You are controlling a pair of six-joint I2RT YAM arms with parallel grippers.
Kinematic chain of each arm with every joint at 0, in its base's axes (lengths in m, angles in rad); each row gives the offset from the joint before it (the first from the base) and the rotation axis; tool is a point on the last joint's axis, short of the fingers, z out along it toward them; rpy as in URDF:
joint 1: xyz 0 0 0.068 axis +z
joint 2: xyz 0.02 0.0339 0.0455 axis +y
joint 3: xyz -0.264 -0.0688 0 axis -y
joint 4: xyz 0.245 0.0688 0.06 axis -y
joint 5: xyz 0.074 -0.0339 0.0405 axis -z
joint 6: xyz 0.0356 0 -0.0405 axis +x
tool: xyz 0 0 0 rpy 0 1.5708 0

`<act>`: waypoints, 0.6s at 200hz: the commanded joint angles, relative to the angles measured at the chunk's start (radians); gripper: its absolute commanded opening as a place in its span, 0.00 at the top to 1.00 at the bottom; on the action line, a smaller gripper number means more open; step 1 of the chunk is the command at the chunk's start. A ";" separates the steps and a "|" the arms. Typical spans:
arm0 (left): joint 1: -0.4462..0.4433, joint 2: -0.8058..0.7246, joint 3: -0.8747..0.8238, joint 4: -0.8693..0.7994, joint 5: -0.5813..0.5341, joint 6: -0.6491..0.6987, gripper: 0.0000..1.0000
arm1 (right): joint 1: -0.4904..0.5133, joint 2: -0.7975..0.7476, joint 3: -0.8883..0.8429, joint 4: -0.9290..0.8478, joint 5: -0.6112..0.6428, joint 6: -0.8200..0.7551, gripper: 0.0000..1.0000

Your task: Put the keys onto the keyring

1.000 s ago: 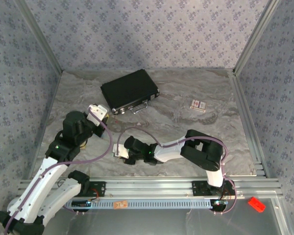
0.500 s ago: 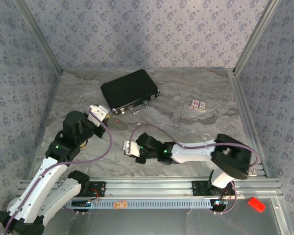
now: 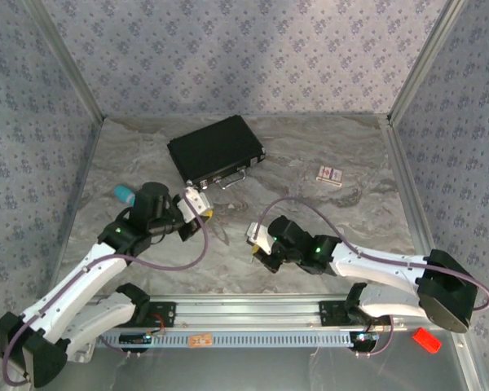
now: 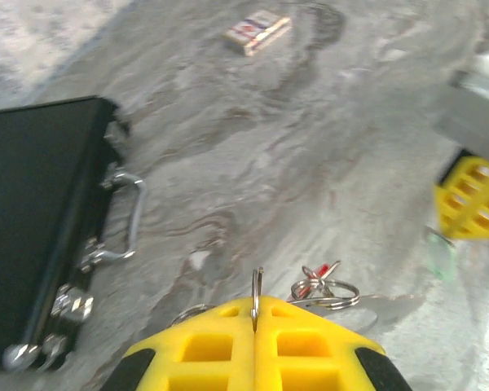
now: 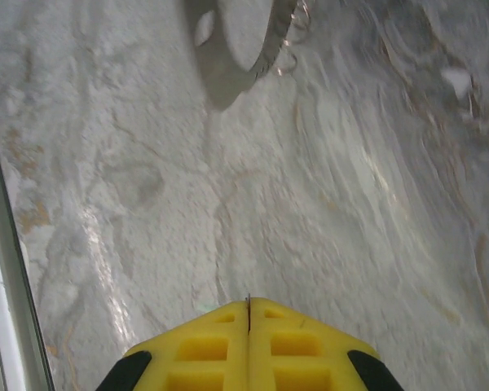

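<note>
My left gripper (image 4: 255, 305) is shut on the keyring (image 4: 257, 287), a thin metal hoop that stands edge-on between the yellow fingertips. Just right of it hangs a cluster of small rings with a red-headed key (image 4: 320, 279). In the top view the left gripper (image 3: 202, 206) is below the black case and the right gripper (image 3: 255, 239) sits a short way to its right. My right gripper (image 5: 248, 304) is shut on a thin metal sliver, apparently a key, with a pale green bit (image 5: 204, 308) beside it. The keyring (image 5: 270, 39) looks blurred at the top of the right wrist view.
The black case (image 3: 216, 150) lies at the back left with its handle (image 4: 130, 213) facing me. A teal stick (image 3: 124, 194) lies left of the left arm. A small card box (image 3: 330, 174) sits at the back right. The right gripper's fingers (image 4: 470, 199) appear at the left wrist view's right edge.
Both arms have swung right. The left gripper moved from the case's left corner toward the middle, uncovering the teal stick. The right gripper slid right and its elbow swung out.
</note>
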 commanded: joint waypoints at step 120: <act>-0.068 0.054 -0.057 0.086 0.179 0.150 1.00 | -0.175 0.177 0.120 -0.161 -0.103 0.156 1.00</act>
